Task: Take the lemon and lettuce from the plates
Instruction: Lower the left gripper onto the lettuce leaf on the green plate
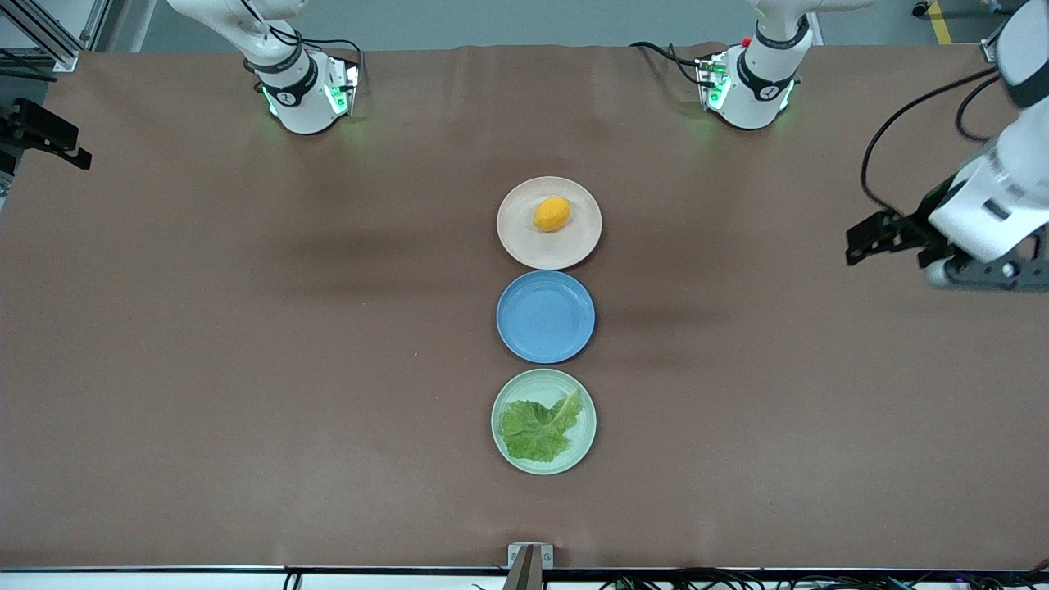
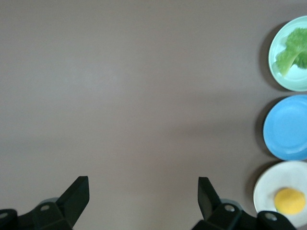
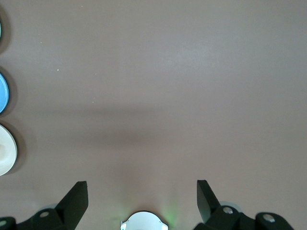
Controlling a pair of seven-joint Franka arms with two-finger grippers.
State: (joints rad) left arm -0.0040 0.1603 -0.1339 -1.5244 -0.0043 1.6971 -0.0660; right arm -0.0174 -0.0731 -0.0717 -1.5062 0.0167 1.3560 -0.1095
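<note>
While both foods of the task are seen resting on their plates, nothing of the picking can be counted as done. The small oval yellow-orange lemon (image 1: 551, 214) lies on the round beige-pink matte plate (image 1: 516, 242), at the twelve o'clock end of the row of plates in the front view. The crinkled bright green lettuce leaf (image 1: 538, 426) lies on the round pale mint green plate (image 1: 583, 442), at six o'clock. Between them the round blue plate (image 1: 545, 316) stands empty.

The left gripper (image 2: 144, 191) is held over bare brown table cloth (image 1: 246, 369) toward the left arm's end, at about three o'clock from the plates and well apart from them. Its jaws are spread wide and nothing is held between them. The right gripper (image 3: 142, 191) is also wide open and empty; in its wrist view only cloth, the plate edges and part of a white arm base are shown. It is partly seen in the front view.

Both picks are judged to be left: each gripper must be brought to its plate first.
</note>
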